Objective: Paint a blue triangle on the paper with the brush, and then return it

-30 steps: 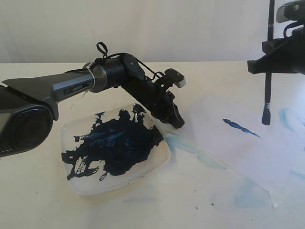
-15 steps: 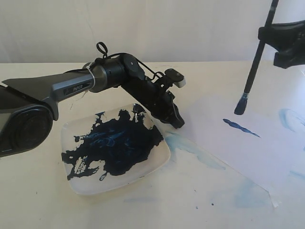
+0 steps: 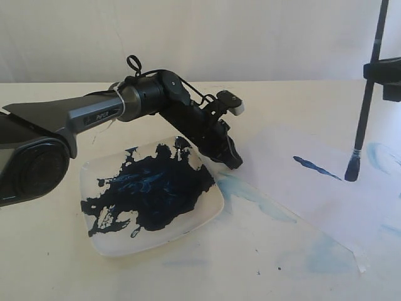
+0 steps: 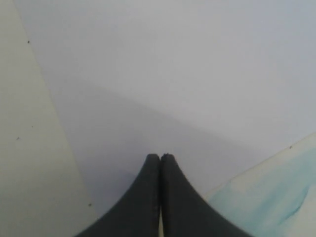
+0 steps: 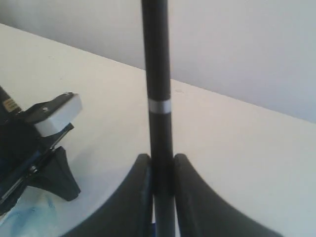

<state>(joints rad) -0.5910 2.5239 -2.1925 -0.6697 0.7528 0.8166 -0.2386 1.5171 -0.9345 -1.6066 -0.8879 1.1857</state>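
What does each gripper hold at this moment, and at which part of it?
The right gripper holds the brush by its black handle, well above the tip. The left gripper is shut and holds nothing.

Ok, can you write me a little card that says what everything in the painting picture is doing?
paper: lying flat, mostly blank
blue triangle: only one dark stroke so far
brush: nearly upright, blue tip down by the stroke's end
right gripper: shut on the brush
left gripper: shut, tips down at the paper's edge
plate: smeared with dark blue paint
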